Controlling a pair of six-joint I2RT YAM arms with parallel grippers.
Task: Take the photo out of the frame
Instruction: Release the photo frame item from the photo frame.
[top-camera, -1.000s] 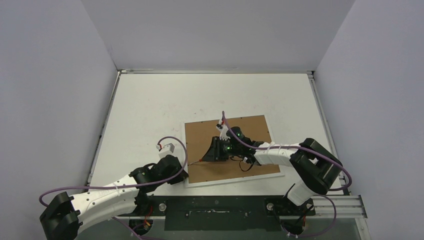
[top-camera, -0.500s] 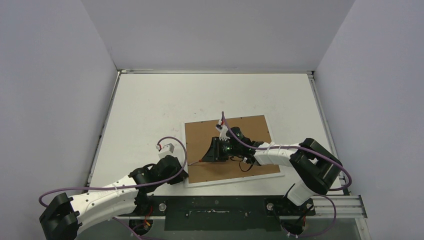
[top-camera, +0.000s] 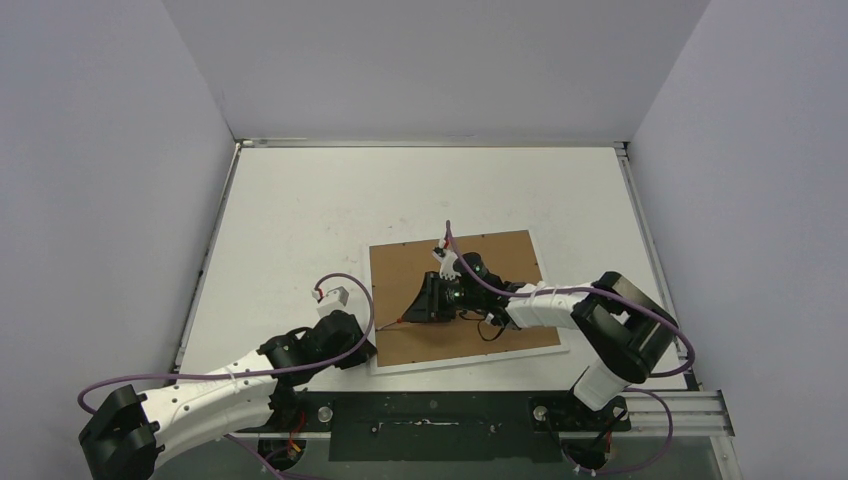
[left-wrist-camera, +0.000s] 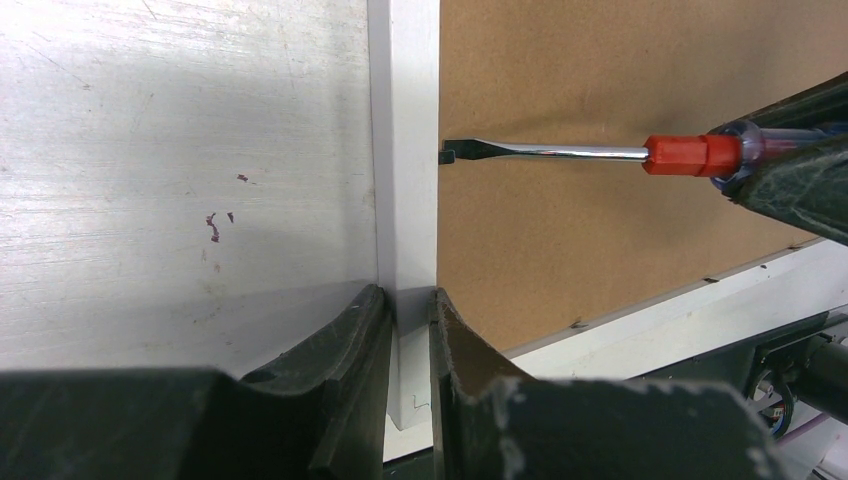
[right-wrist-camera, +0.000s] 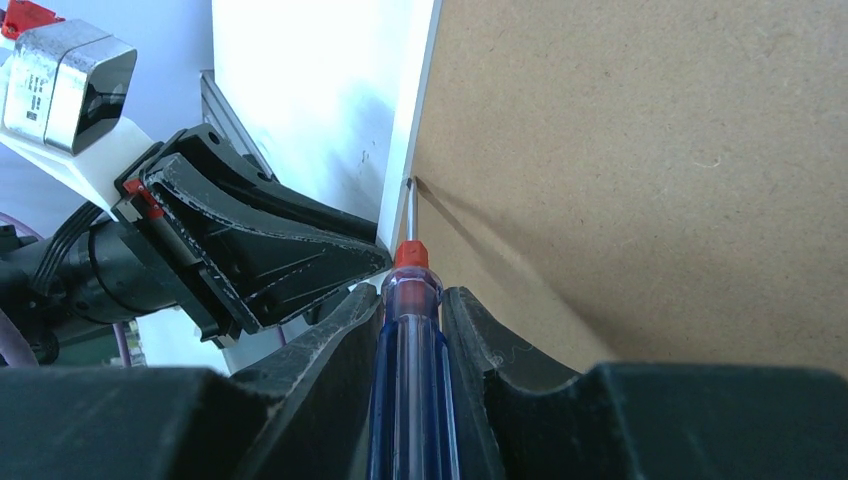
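A white worktop fills the view from above, walled by pale panels on the left, back and right. Its surface looks dull and lightly scuffed. Up close, a few small red flecks mark it. One large rectangular frame lies flat on it, back side up, showing plain brown fibreboard edged by narrow white strips. The frame sits right of centre, near the worktop's front edge, turned slightly out of square with it.

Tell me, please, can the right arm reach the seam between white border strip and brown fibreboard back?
Likely yes: the right gripper holds a red-and-blue screwdriver with its tip at that seam, unobstructed.
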